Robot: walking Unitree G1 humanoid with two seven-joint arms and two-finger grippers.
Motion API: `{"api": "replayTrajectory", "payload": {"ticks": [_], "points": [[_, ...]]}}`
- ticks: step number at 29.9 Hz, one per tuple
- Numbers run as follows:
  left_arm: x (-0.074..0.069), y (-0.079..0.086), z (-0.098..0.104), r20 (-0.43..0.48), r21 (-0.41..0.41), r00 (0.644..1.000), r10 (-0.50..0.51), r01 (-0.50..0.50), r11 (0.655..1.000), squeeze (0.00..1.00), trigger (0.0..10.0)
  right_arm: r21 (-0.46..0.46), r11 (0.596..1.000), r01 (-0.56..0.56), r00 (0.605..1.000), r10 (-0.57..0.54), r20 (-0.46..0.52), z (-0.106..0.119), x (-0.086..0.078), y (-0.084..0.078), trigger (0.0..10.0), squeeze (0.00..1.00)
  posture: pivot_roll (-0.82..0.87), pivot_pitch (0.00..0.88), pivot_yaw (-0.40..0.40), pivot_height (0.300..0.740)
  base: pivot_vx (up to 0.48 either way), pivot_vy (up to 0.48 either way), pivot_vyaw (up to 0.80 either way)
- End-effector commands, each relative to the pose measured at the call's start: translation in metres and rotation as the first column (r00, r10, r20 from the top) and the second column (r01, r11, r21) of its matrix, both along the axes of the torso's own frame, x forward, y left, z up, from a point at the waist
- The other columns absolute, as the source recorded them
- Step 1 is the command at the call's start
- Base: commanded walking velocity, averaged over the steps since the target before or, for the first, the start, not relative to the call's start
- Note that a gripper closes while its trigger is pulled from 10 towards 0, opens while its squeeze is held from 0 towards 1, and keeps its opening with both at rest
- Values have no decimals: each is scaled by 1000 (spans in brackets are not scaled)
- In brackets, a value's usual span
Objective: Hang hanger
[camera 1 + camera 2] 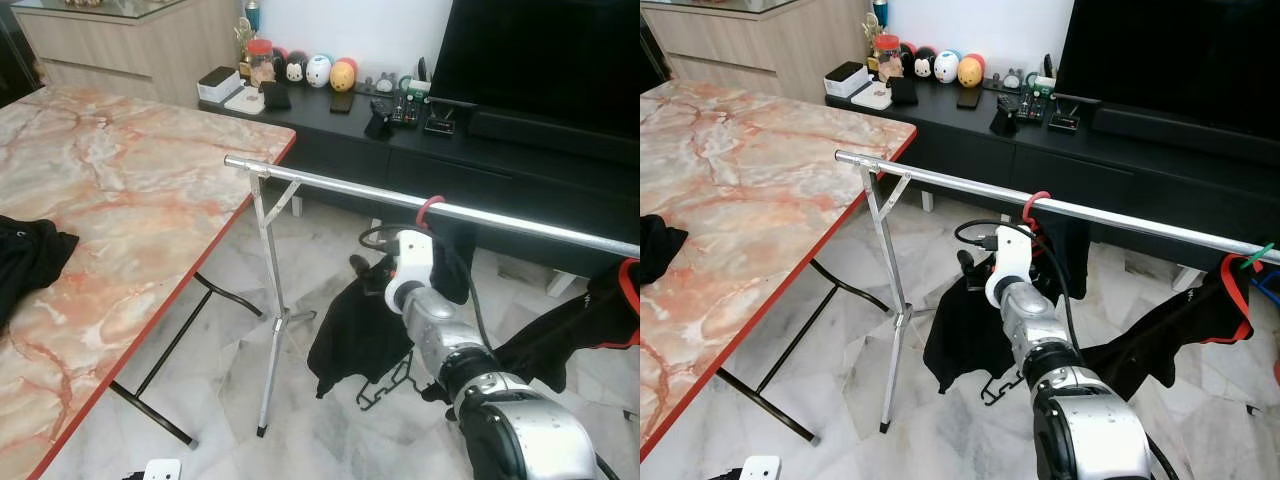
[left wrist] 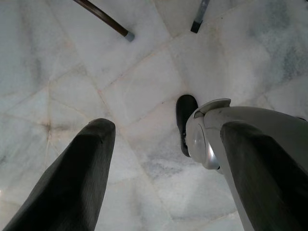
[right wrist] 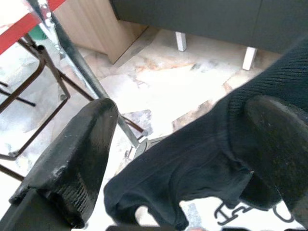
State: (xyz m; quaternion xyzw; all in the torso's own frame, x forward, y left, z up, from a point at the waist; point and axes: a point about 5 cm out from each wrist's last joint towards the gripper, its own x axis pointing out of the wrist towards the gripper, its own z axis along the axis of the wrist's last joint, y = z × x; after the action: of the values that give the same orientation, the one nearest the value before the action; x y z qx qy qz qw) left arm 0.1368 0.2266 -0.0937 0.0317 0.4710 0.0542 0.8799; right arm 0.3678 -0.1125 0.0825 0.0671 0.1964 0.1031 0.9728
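Reaching toward the rail [image 1: 940,181], the right pincer [image 3: 183,159] is spread wide w/ nothing gripped, dark garment [image 1: 965,330] just past its fingers. Red hanger [image 1: 1033,206] already hooked on rail. Best move: withdraw straight back w/o snagging cloth. Hanger's body is hidden behind the arm. Left pincer [image 2: 159,163] hangs open over the floor, idle.

Open rail [image 1: 340,184] between the marble table [image 1: 120,200] and the red hanger hook [image 1: 430,208]; black garment [image 1: 360,330] crowds below.
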Motion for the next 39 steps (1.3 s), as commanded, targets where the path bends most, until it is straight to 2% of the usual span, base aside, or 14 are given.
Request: {"api": "replayTrajectory", "payload": {"ticks": [1,2,4,12,15,18,26,39], "points": [[-4,2,-1,-24,13,1000,-6,6,1000,0,10000,-34,999,14,1000,-14,-4,7,5,3,10000,0,-20,19,2,740,0,0,0],[-4,2,-1,-24,13,1000,-6,6,1000,0,10000,-34,999,14,1000,-14,-4,7,5,3,10000,0,-20,19,2,740,0,0,0],[-4,1,-2,-26,17,1000,-12,12,1000,0,10000,-94,993,66,998,-68,-17,8,7,-2,10000,0,-19,19,-2,740,0,0,0],[-3,0,-2,-29,14,999,-22,22,1000,0,10000,-146,982,121,992,-126,-26,5,6,-10,10000,0,-19,19,-5,740,0,0,0],[-3,-1,-2,-34,10,999,-26,26,1000,0,10000,-176,973,147,987,-155,-33,2,5,-15,10000,0,-21,20,-5,740,0,0,0],[-3,-2,-2,-39,6,999,-29,29,1000,0,10000,-215,953,213,973,-227,-42,-2,3,-28,10000,0,-22,21,-5,740,0,0,0],[-3,-2,-3,-44,-7,999,-33,32,999,0,10000,-262,923,281,953,-301,-39,-6,0,-41,10000,0,-23,27,-5,740,0,0,0],[-3,-3,-2,-42,-13,999,-32,31,999,0,10000,-277,907,317,942,-335,-18,-4,0,-48,10000,0,-22,28,-4,740,0,0,0]]}}
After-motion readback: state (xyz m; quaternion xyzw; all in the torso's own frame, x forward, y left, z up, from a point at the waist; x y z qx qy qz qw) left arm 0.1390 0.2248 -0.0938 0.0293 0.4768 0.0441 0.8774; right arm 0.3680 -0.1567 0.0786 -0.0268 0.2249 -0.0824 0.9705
